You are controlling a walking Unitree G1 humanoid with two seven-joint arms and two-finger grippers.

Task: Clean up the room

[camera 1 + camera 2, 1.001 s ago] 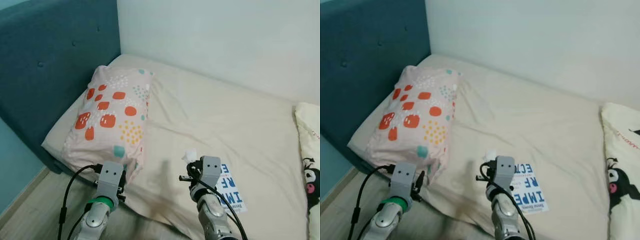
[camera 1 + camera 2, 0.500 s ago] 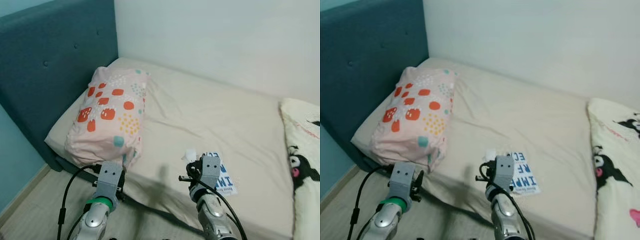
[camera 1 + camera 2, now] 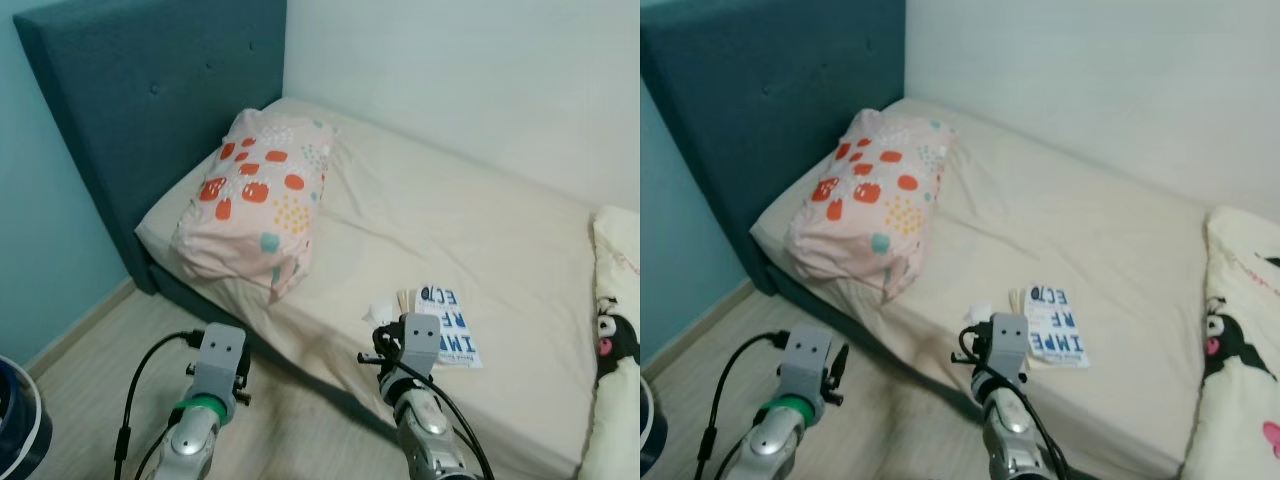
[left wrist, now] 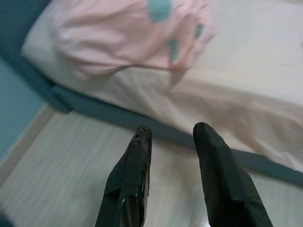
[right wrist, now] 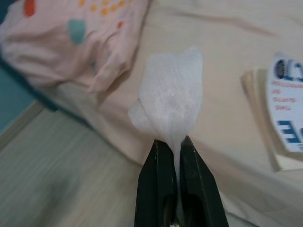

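My right gripper (image 5: 171, 143) is shut on a crumpled white tissue (image 5: 171, 99), which sticks up past the fingertips. In the left eye view the tissue (image 3: 381, 311) is over the bed, beside a blue-and-white book (image 3: 447, 324) that lies on the beige sheet. My left gripper (image 4: 173, 127) is open and holds nothing. It hovers over the wooden floor, pointing at the bed's side below the pillow (image 4: 128, 33).
The bed (image 3: 500, 220) has a teal headboard (image 3: 150, 90) and a pink pillow (image 3: 262, 195) with red and yellow spots. A cream blanket (image 3: 615, 330) with a cartoon figure lies at the right. A dark blue bin (image 3: 15, 425) stands at the lower left on the pale wooden floor (image 3: 100, 340).
The camera has drawn back from the bed, so the floor, the blue wall and the bin now show. Both grippers have moved with it, the right still holding the tissue.
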